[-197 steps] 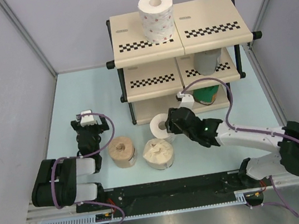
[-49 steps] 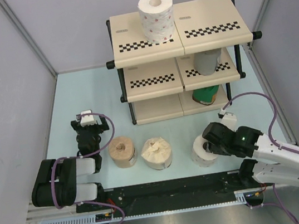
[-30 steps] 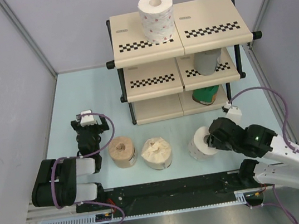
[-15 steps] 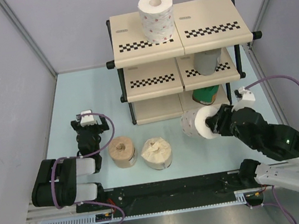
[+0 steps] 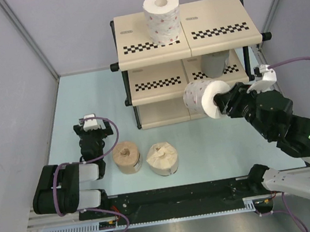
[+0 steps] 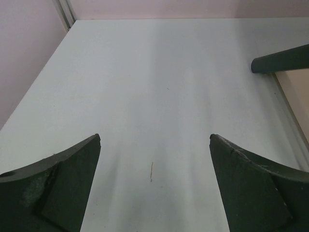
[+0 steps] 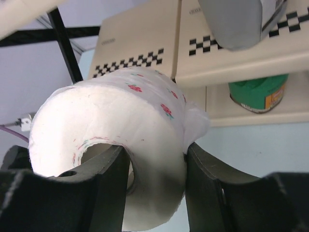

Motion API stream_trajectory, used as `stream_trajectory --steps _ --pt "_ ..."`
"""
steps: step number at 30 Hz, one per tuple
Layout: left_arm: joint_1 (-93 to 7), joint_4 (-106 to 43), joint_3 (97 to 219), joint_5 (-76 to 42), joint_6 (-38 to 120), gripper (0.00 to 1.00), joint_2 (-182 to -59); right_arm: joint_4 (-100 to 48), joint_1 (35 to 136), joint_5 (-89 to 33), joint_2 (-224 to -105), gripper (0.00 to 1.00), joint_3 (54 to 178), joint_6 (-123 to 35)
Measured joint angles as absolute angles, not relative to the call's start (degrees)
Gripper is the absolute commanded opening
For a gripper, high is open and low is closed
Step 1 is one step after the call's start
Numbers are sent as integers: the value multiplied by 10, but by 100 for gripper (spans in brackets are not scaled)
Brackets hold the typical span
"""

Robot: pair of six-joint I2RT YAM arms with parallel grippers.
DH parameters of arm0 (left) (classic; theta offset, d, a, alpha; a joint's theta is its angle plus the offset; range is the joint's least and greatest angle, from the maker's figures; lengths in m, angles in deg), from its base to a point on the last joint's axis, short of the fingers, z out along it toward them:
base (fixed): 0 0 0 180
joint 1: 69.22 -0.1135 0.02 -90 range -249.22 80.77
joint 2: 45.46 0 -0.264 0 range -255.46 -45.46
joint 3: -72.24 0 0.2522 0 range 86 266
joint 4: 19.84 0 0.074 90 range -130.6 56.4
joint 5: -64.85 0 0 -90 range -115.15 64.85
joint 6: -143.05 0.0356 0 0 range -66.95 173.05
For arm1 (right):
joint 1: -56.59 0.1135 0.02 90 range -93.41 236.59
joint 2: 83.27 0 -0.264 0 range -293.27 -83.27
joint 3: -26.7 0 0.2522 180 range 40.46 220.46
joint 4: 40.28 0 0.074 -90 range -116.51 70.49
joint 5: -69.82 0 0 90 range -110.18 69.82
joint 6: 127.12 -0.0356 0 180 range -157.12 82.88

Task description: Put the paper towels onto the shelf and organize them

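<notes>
The right hand [image 5: 223,103] grips a white paper towel roll with small red dots [image 5: 202,98]. The right wrist view shows one finger [image 7: 104,181] in the centre hole and the other [image 7: 205,183] outside, so the roll's wall is pinched between them. The roll is off the surface [image 5: 82,97], tipped on its side with its hole facing the hand. It hangs in front of the right half of the shelf [image 5: 210,17], close to it but not touching it. The shelf stands at the far edge of the surface, towards the right. A second dotted roll [image 5: 162,17] stands upright on the top tier, near the middle. A grey roll [image 5: 214,63] is on the right half of the middle tier, directly beyond the held roll. A green can [image 7: 258,94] sits on the right half of the bottom tier; from above it is hidden behind the held roll. A black frame post [image 7: 65,46] rises to the left of the held roll in the right wrist view. Near the near edge, left of centre, a tan-brown roll [image 5: 127,157] and a cream roll [image 5: 164,158] stand side by side, just apart. The left hand [image 6: 154,140] is held low over the left part of the surface, just left of the tan-brown roll. Its fingers are spread wide and hold nothing.
</notes>
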State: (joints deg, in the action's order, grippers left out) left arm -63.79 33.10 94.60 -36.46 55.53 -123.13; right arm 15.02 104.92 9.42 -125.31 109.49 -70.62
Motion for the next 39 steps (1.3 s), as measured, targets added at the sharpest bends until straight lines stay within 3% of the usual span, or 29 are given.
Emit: stream_trajectory --steps 39 --pt "-638 331 946 -365 556 100 -1231 56 1035 225 -1452 20 1480 -459"
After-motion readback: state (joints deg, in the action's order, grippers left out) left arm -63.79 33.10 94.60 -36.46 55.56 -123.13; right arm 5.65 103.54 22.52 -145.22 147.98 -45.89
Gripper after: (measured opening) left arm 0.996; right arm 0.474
